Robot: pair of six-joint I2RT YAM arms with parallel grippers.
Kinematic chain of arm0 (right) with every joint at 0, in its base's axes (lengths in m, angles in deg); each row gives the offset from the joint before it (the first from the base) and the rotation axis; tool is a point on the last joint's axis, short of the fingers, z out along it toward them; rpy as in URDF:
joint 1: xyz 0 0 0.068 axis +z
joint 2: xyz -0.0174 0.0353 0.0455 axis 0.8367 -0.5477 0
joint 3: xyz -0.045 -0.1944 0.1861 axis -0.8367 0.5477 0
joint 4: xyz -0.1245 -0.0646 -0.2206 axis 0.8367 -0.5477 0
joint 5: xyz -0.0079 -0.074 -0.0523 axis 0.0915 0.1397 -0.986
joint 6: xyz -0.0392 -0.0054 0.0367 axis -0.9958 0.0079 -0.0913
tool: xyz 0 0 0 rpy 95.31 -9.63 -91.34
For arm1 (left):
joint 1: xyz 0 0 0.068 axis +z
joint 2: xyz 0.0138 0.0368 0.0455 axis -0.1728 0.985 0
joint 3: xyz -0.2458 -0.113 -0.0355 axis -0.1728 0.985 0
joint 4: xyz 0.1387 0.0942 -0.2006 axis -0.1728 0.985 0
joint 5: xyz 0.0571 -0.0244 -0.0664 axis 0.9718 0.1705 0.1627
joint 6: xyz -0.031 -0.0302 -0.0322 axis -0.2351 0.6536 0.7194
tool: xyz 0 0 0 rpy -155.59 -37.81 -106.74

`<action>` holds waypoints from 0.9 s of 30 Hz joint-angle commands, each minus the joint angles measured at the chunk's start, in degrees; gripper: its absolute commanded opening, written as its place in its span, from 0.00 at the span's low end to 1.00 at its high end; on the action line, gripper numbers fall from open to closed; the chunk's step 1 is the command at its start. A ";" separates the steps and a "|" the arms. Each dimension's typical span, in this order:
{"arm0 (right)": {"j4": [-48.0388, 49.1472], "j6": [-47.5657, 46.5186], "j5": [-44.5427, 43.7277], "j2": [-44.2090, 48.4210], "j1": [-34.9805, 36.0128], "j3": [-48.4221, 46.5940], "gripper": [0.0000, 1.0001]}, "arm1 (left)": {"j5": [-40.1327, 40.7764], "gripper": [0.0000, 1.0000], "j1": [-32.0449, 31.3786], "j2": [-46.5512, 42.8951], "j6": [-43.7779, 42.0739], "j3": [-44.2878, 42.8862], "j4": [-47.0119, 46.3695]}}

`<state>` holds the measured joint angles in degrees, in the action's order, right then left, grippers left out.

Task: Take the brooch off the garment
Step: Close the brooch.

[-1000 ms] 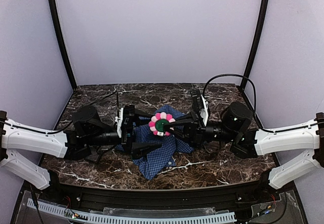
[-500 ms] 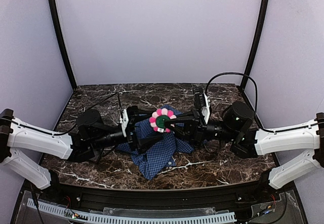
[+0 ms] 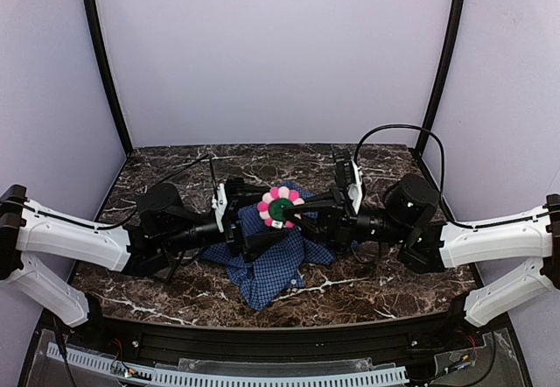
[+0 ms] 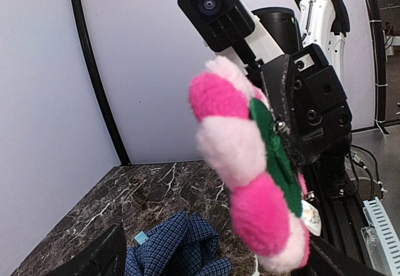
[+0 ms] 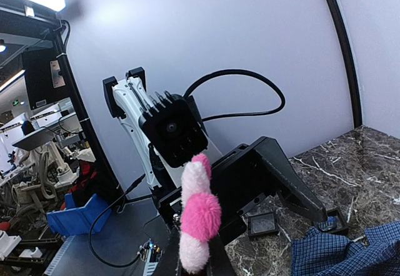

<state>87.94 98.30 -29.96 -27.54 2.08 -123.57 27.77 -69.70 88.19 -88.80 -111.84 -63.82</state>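
Note:
The brooch (image 3: 280,209), a fluffy flower with pink and pale-pink petals and a green centre, is held up above the garment (image 3: 273,264), a blue checked shirt crumpled on the table. My right gripper (image 3: 295,215) is shut on the brooch from the right. In the right wrist view the brooch (image 5: 199,216) stands edge-on between my fingers (image 5: 219,262). My left gripper (image 3: 254,222) is open just left of the brooch, touching nothing. The left wrist view shows the brooch (image 4: 250,182) close up, apart from the shirt (image 4: 181,248) below, with its light-blue tag (image 4: 141,236).
A small black square tray (image 5: 262,224) lies on the dark marble table (image 3: 367,282) by the shirt. A black cable (image 3: 394,135) loops over the right arm. Black frame posts (image 3: 101,59) stand at the back corners.
My left arm has moved right, bringing its open gripper close to the brooch. The brooch has risen slightly in my right gripper.

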 commanded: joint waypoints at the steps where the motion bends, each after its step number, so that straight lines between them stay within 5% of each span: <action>1: 2.21 0.33 -1.00 -0.41 0.28 -0.85 0.00 | -3.47 0.89 -0.11 0.10 0.71 -1.22 0.43; 27: 1.60 0.50 -1.20 -1.04 0.28 -0.62 0.00 | -6.75 0.74 -0.11 -3.46 4.53 0.10 -2.55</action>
<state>88.16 98.32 -31.03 -28.35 2.08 -123.57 21.23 -69.70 86.40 -85.02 -111.87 -65.39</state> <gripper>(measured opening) 0.066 0.756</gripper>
